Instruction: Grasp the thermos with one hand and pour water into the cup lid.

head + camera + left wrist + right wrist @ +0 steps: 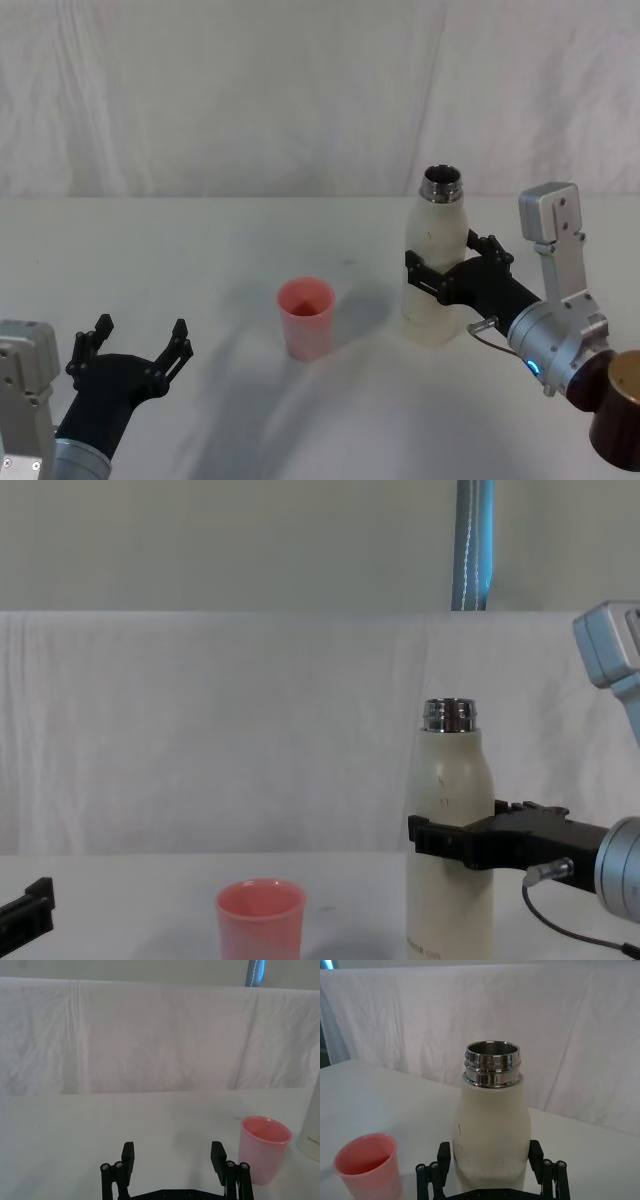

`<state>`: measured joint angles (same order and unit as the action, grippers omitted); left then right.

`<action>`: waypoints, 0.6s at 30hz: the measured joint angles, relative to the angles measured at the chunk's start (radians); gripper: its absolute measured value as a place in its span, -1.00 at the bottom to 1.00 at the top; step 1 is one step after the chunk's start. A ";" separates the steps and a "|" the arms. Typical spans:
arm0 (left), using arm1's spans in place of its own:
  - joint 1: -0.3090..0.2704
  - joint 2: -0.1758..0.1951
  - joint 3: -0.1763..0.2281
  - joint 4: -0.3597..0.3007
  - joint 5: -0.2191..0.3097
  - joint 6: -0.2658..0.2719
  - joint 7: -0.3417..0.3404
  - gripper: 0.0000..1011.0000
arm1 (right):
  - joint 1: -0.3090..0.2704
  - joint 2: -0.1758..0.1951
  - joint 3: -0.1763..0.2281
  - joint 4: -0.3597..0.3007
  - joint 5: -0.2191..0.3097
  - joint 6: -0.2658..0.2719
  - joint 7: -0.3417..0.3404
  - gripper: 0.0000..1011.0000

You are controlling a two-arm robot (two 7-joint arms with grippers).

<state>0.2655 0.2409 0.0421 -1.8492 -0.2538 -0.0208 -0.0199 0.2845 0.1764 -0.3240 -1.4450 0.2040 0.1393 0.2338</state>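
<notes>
Right gripper (436, 272) surrounds the thermos (436, 262) mid-body, upright on the table's (200, 260) right half. Cup lid (306, 317) stands left of it, apparently empty. Left gripper (135, 347) idles wide at near-left edge. Grasp, lift and pour outstanding.

Right tool (440, 272) open mid-reach — left tool (140, 345) spread, low, idle.

The thermos (311, 1132) is cut by the left wrist view's edge, leaving a strip of cream wall with small dark lettering too small to read. In the chest view its base (449, 950) and the cup lid (260, 919) run off the lower edge. Only one black finger of the left tool (27, 914) enters there. In the right wrist view, the right tool (492, 1167) hides the thermos's lower part
</notes>
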 joint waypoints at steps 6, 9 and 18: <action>0.000 0.000 0.000 0.000 0.000 0.000 0.000 0.98 | 0.001 -0.016 0.007 0.012 -0.009 -0.005 -0.018 0.98; 0.000 0.000 0.000 0.000 0.000 0.000 0.000 0.98 | 0.001 -0.016 0.008 0.012 -0.009 -0.005 -0.018 0.98; 0.000 0.000 0.000 0.000 0.000 0.000 0.000 0.98 | 0.001 -0.015 0.007 0.012 -0.009 -0.005 -0.018 0.98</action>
<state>0.2655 0.2409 0.0421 -1.8492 -0.2538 -0.0208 -0.0199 0.2850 0.1616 -0.3167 -1.4327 0.1950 0.1340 0.2162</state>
